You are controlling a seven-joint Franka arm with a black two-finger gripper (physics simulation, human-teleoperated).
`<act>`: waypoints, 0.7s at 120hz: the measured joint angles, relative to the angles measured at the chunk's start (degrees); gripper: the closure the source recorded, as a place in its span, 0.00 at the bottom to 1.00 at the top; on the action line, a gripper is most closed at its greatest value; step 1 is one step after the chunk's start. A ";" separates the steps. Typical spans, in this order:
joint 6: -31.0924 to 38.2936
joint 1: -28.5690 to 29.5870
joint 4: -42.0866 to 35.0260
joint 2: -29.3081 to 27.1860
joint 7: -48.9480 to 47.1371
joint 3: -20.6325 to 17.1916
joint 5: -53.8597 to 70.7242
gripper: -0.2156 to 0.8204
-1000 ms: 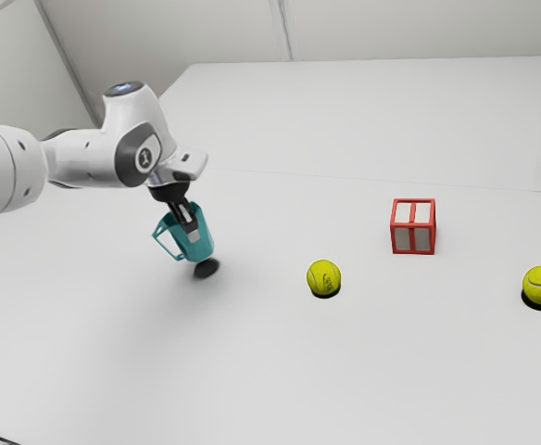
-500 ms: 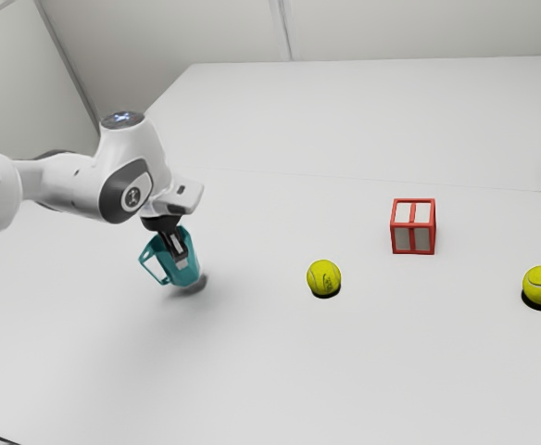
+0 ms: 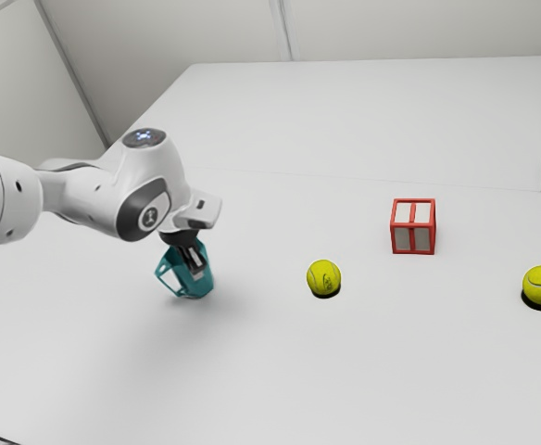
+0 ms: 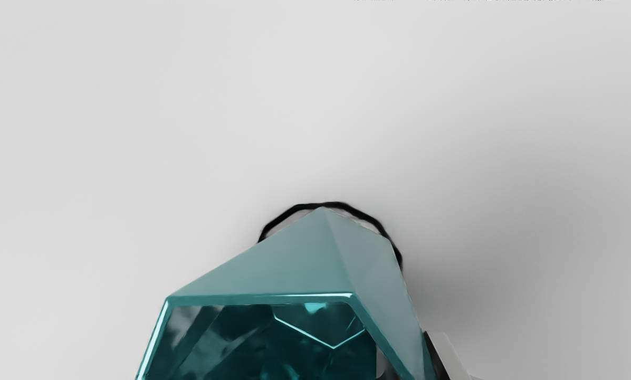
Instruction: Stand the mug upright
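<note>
The exterior view looks from the arm's side, well back from the mug and higher, slanting down across the table; beyond the mug it takes in a red-edged box and a wall. The wrist view sits close above the mug, facing down onto its rim and partly inside. Both share the mug and the table near it.

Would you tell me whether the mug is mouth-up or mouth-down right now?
Mouth-up: the wrist view looks into the mug, its base towards the table; whether it stands flat, I cannot tell.
</note>
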 joint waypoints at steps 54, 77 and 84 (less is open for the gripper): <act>0.16 0.97 -0.09 -0.32 -1.95 -0.06 -0.47 0.58; -0.07 0.63 0.07 -1.83 -2.36 -0.06 -0.49 0.48; -0.19 0.76 0.08 -2.88 -2.47 -0.36 -0.48 0.46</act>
